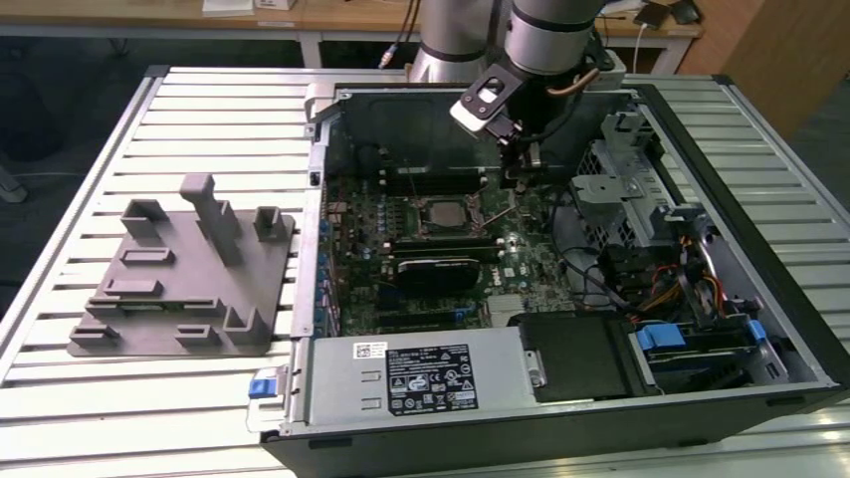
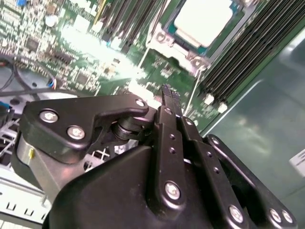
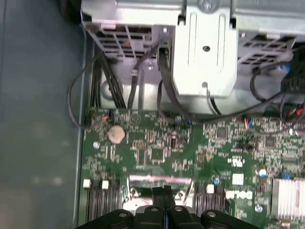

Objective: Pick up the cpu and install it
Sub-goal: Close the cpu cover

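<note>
The cpu [image 1: 445, 213] lies flat in the socket on the green motherboard [image 1: 531, 261] inside the open computer case, its silver top facing up. In the second wrist view the cpu [image 2: 204, 19] sits within the metal socket frame, beyond the fingertips. My gripper [image 1: 520, 180] hangs low over the board, just to the exterior view's right of the socket. Its two black fingers are pressed together with nothing between them in both wrist views, gripper [image 2: 169, 93] and gripper [image 3: 162, 191]. A thin metal socket lever [image 2: 192, 98] runs close beside the tips.
A grey plastic tray with upright posts [image 1: 186, 279] stands on the slatted table at the exterior view's left. In the case, a black block [image 1: 439, 269] lies in front of the socket. A power supply [image 1: 412, 373], a metal drive cage [image 1: 638, 189] and loose cables [image 1: 664, 289] crowd the case.
</note>
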Tool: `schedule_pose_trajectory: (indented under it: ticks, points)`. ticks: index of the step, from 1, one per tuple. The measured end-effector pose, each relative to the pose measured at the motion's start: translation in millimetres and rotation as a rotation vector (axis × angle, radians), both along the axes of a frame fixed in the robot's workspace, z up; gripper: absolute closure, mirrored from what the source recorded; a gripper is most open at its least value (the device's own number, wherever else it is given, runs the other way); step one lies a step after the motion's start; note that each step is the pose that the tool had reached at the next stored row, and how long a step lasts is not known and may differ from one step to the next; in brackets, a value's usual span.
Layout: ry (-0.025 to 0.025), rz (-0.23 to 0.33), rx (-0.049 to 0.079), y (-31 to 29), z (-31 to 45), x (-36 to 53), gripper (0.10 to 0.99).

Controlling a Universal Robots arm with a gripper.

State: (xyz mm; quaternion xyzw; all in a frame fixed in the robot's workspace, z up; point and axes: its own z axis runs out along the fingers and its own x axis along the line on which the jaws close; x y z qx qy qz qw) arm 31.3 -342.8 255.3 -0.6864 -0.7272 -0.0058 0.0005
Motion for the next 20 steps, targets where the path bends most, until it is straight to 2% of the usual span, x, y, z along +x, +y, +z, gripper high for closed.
schedule_pose_trajectory:
  ticks: [10, 16, 20]
  points:
    - [0.0, 0.0, 0.0, 0.0, -0.1, 28.4, 0.98]
    - [0.0, 0.0, 0.0, 0.0, -0.3, 29.3, 0.98]
    - [0.0001, -0.001, 0.0, 0.0, -5.7, 30.9, 0.98]
